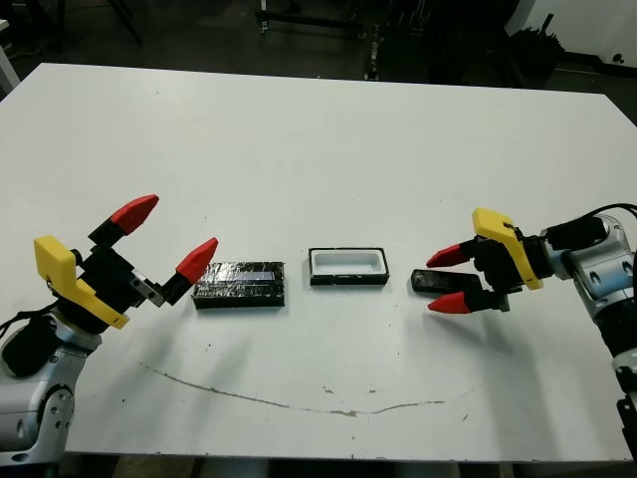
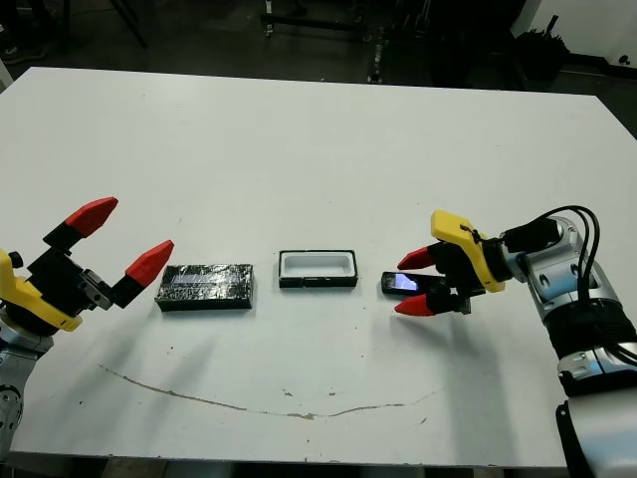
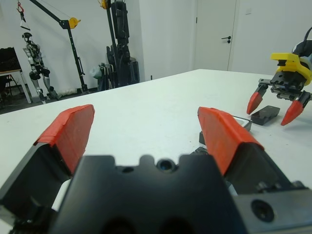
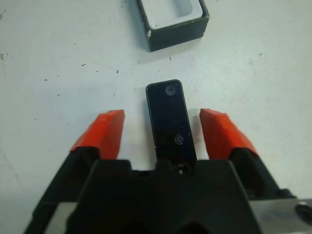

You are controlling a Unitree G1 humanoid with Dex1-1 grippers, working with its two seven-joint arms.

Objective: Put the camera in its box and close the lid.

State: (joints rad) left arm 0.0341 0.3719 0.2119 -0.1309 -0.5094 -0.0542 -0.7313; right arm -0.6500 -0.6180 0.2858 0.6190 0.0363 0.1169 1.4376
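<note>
1. The step in hand looks like the first one: picking up the camera [image 4: 170,119]. Nothing has yet gone into the box [image 1: 346,267], and the lid [image 1: 239,285] lies apart from it.

2. The camera lies flat on the table [image 1: 328,139], just to the right of the box and clear of it, with one rounded end towards the box.

3. The right gripper [image 4: 163,130] is spread wide and straddles the camera. One red finger stands on each long side, and neither touches it. It grasps nothing.

4. The box sits open at the middle of the row, white lining up and nothing inside. The lid lies flat just to the left of it, pale stripe up.

5. The left gripper [image 1: 164,239] hovers beside the lid's left end, fingers wide apart and holding nothing. It seems to be waiting for the closing step.

6. The next move probably calls for the right fingers to close squarely on the camera's long sides and lift it.

7. The camera would then need carrying left over the box, lining up with the recess, and lowering flat.

8. The camera is slim and smooth, so an off-centre pinch might let it twist or slip.

9. After that, the left arm would have to take the lid and seat it over the box.
</note>
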